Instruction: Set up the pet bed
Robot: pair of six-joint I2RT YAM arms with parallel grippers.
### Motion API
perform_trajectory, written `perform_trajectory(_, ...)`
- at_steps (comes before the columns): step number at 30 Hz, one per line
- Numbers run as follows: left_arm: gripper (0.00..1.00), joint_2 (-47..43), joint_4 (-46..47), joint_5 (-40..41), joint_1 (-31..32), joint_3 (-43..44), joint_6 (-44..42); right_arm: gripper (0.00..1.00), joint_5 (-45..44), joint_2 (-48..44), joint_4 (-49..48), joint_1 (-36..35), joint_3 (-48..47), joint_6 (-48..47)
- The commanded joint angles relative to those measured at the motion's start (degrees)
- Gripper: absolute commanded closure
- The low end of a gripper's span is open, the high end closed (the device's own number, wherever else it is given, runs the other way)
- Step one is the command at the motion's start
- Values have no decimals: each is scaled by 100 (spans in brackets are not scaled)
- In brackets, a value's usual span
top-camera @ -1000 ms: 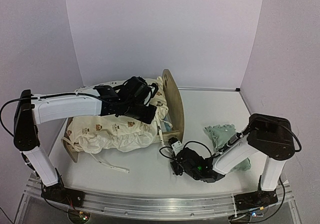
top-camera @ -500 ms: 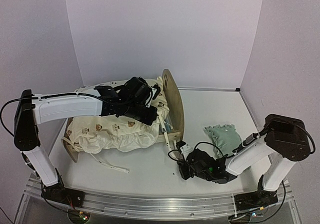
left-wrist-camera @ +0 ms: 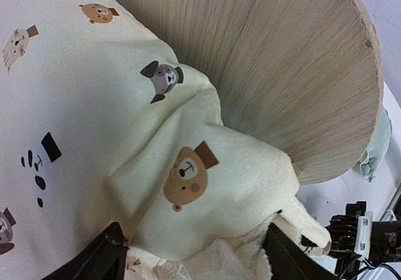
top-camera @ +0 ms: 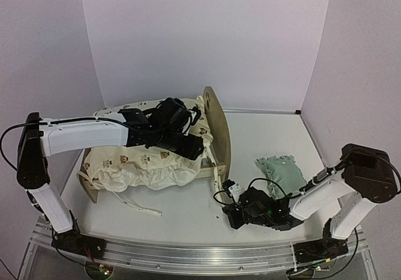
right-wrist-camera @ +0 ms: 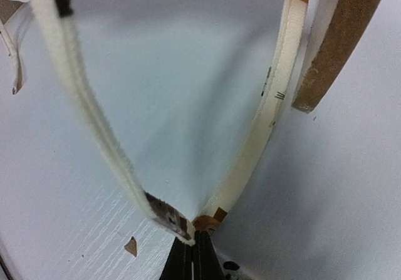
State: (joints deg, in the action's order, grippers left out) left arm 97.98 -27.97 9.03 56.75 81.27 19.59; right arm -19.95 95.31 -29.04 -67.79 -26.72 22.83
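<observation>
The pet bed stands left of centre, its arched wooden headboard upright. A cream bear-print cushion lies rumpled across the bed. My left gripper hovers over the cushion's headboard end. It is open, and its dark fingers stand wide on either side of the cushion fabric. My right gripper sits low on the table in front of the headboard. It is shut on the cushion's ties, which run taut up to the bed.
A small mint green pillow lies on the table right of the bed, just behind my right arm. Another cushion tie trails loose on the table in front of the bed. Walls close in on both sides.
My left gripper has opened and let go of the cushion fabric. My right gripper has drawn the ties a little rightward and nearer, and its arm has swung right.
</observation>
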Motion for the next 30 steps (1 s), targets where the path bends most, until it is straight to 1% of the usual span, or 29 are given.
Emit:
perform_trajectory(1, 21, -533, -135, 248, 93, -212, 105, 100, 579, -7, 612, -152, -23, 18)
perform_trajectory(4, 12, -755, -322, 342, 126, -368, 182, 100, 714, -11, 759, -231, -104, -21)
perform_trajectory(7, 9, -962, -628, 391, 157, -468, 251, 100, 817, -29, 857, -306, -165, -44)
perform_trajectory(9, 10, -1092, -832, 453, 184, -511, 324, 100, 892, -38, 919, -359, -221, -49)
perform_trajectory(11, 15, -1221, -977, 457, 222, -576, 381, 100, 990, -52, 996, -400, -270, -56)
perform_trajectory(13, 23, -1330, -1068, 370, 268, -693, 412, 100, 1170, -82, 1054, -440, -326, -52)
perform_trajectory(18, 57, -1518, -1091, 43, 345, -1156, 504, 100, 1659, -279, 1263, -568, -428, -50)
perform_trajectory(20, 66, -1581, -970, -136, 354, -1393, 532, 100, 1796, -424, 1385, -620, -463, -51)
perform_trajectory(22, 68, -1616, -877, -359, 362, -1536, 539, 100, 1876, -609, 1527, -661, -492, -60)
perform_trajectory(25, 69, -1599, -742, -598, 380, -1727, 509, 100, 1913, -961, 1788, -695, -516, -75)
perform_trajectory(27, 69, -1532, -683, -550, 381, -1820, 509, 100, 1940, -1203, 1981, -707, -537, -77)
perform_trajectory(30, 70, -1401, -618, -212, 381, -1891, 561, 100, 2060, -1448, 2343, -714, -674, -94)
